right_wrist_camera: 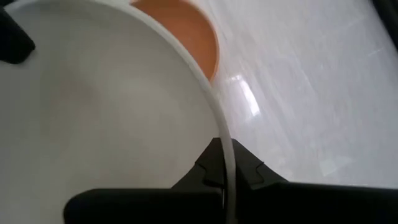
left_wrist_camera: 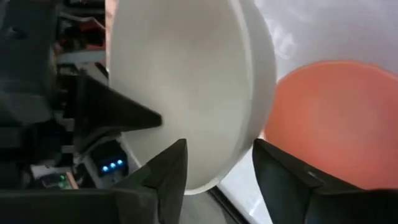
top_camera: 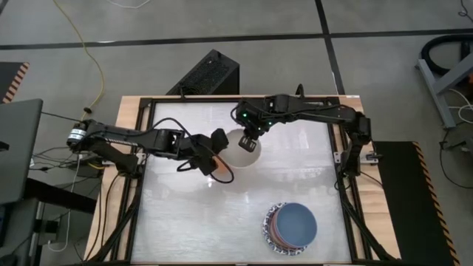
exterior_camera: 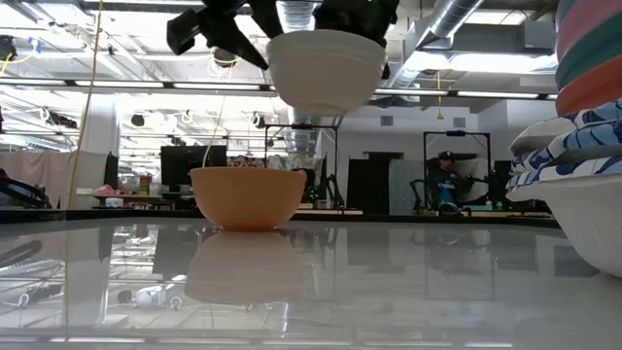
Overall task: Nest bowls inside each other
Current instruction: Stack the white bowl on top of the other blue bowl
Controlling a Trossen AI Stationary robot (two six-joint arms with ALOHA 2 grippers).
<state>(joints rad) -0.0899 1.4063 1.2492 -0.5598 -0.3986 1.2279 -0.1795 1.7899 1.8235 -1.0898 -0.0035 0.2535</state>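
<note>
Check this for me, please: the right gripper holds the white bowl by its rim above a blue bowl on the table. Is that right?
Not quite. The bowl on the table under the white bowl is orange, not blue; the low view shows it. The right gripper does pinch the white bowl's rim.

Orange bowl (exterior_camera: 248, 197) upright on glossy table (exterior_camera: 389, 282), white bowl (exterior_camera: 326, 68) held in air above and just right of it, dark gripper parts at its rim, bowl stack (exterior_camera: 573, 126) at right edge.
</note>
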